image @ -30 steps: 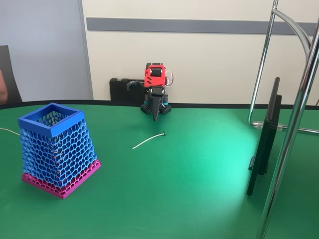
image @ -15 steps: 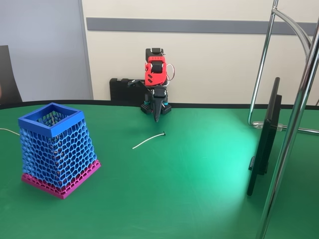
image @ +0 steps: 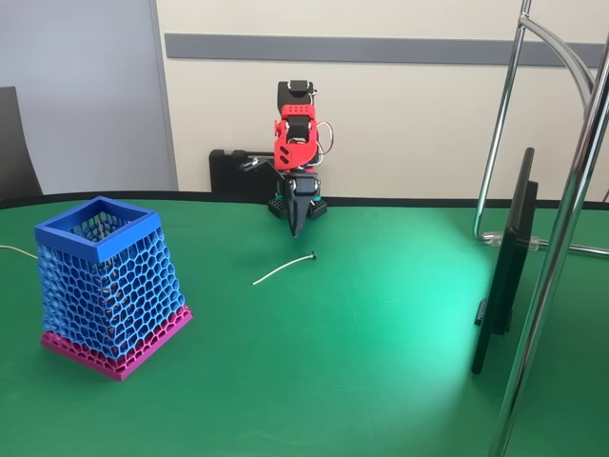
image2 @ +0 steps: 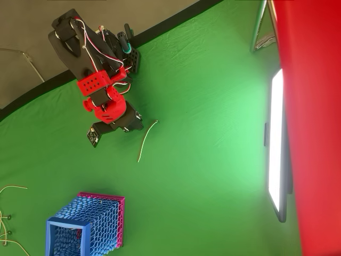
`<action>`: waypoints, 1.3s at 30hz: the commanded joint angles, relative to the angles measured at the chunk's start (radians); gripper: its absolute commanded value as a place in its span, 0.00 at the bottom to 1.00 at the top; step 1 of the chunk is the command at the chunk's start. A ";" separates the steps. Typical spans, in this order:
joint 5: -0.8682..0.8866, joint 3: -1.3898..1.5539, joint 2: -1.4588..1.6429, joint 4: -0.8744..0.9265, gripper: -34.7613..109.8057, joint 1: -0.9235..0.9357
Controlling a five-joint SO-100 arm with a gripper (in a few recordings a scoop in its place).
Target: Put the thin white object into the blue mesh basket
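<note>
Green felt carries the white strip (image: 284,268) flat, well right of the blue basket (image: 103,286) — untouched. Behind the strip the red arm has risen and unfolded; its claw (image: 296,227) points down, seemingly closed and empty — reaching has only begun.

Your fixed view faced the arm (image: 297,181) across the green table (image: 381,381); your overhead view looked down; both shared the blue mesh basket (image: 107,286).
</note>
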 commanded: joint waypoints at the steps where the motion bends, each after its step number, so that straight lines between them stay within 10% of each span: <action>1: -0.015 -0.089 -0.064 0.037 0.32 -0.006; 39: 0.018 -0.390 -0.627 0.094 0.33 -0.101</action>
